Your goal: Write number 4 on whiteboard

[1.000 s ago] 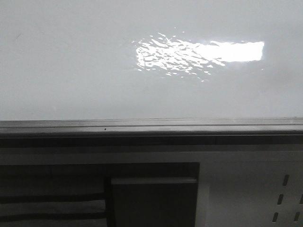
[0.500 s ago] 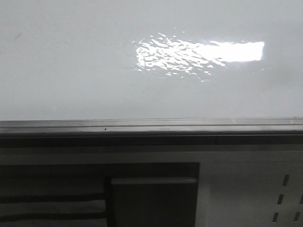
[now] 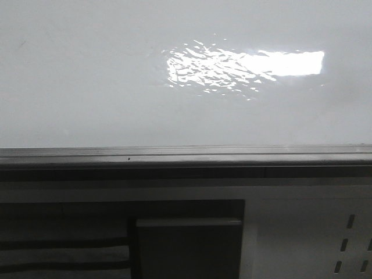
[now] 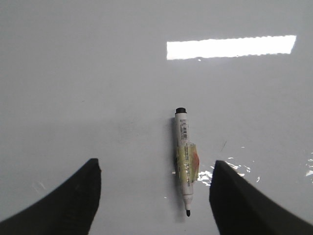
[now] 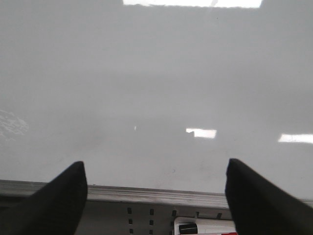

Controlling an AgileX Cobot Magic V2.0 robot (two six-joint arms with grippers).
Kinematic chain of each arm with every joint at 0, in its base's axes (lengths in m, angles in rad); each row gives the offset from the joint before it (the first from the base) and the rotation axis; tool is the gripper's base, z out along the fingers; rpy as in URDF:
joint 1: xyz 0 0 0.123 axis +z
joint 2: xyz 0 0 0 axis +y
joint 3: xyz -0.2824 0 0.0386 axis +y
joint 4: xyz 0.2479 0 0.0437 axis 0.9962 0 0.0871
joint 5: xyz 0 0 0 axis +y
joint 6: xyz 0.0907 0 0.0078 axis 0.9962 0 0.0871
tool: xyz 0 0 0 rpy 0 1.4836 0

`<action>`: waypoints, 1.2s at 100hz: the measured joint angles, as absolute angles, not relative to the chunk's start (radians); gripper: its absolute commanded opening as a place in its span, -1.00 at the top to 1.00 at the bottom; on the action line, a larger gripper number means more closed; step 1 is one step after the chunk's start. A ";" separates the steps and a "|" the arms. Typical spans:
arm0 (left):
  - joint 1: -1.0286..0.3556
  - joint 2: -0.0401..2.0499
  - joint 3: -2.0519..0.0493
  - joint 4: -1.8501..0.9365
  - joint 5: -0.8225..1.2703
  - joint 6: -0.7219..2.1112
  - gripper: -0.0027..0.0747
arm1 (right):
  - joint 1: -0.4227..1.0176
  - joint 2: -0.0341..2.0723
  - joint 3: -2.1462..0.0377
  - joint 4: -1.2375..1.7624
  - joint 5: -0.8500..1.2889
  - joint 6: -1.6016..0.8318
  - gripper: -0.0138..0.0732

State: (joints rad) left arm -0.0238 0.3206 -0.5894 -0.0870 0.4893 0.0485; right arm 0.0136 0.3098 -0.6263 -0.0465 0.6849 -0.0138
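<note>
An uncapped marker [image 4: 185, 164] is left flat mid-whiteboard [image 4: 98, 88], framed for pickup between the spread, empty left gripper [image 4: 154, 196]; the right gripper [image 5: 156, 196] is likewise unclenched.

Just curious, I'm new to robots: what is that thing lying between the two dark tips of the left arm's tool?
A marker lies on the whiteboard, uncapped, between the open left tool's tips, touching neither. The left wrist view shows this.

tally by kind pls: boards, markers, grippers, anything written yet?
whiteboard: 1
marker, uncapped, lying on the board between the left gripper's fingers: 1
grippers: 2, left gripper and right gripper, both open and empty
written figures: 0 visible
Total: 4 things
</note>
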 measured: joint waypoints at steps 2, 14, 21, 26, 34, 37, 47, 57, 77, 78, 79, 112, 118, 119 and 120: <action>-0.024 0.324 -0.589 -0.086 0.489 0.048 -0.18 | 0.014 0.310 -0.626 -0.046 0.685 -0.014 -0.53; -0.024 0.391 -0.596 -0.087 0.503 0.091 -0.19 | 0.014 0.310 -0.626 -0.046 0.684 -0.012 -0.53; -0.024 0.449 -0.609 -0.101 0.507 0.119 -0.19 | 0.014 0.310 -0.626 -0.046 0.684 -0.012 -0.53; -0.026 0.496 -0.621 -0.120 0.509 0.133 -0.19 | 0.014 0.310 -0.626 -0.046 0.683 -0.012 -0.53; -0.042 0.573 -0.639 -0.138 0.509 0.147 -0.19 | 0.014 0.310 -0.626 -0.046 0.683 -0.012 -0.53; -0.049 0.603 -0.647 -0.140 0.507 0.151 -0.19 | 0.014 0.310 -0.626 -0.046 0.683 -0.012 -0.53; -0.074 0.723 -0.656 -0.147 0.499 0.157 -0.19 | 0.014 0.310 -0.626 -0.046 0.680 -0.010 -0.53; -0.095 0.836 -0.658 -0.152 0.465 0.159 -0.19 | 0.014 0.310 -0.626 -0.046 0.677 -0.008 -0.53; -0.107 1.031 -0.665 -0.169 0.373 0.161 -0.18 | 0.014 0.310 -0.626 -0.046 0.677 -0.007 -0.53; -0.107 1.036 -0.665 -0.173 0.371 0.161 -0.18 | 0.014 0.310 -0.626 -0.046 0.677 -0.007 -0.53; -0.107 1.041 -0.667 -0.173 0.366 0.161 -0.18 | 0.014 0.310 -0.626 -0.046 0.677 -0.007 -0.53; -0.109 1.193 -0.728 -0.203 0.317 0.161 -0.15 | 0.014 0.310 -0.626 -0.046 0.677 -0.007 -0.53; -0.109 1.201 -0.732 -0.203 0.317 0.161 -0.05 | 0.014 0.310 -0.626 -0.046 0.677 -0.007 -0.53; -0.109 1.202 -0.734 -0.203 0.317 0.161 -0.03 | 0.014 0.310 -0.626 -0.046 0.677 -0.007 -0.53; -0.109 1.202 -0.734 -0.203 0.317 0.161 0.01 | 0.014 0.310 -0.626 -0.046 0.677 -0.007 -0.53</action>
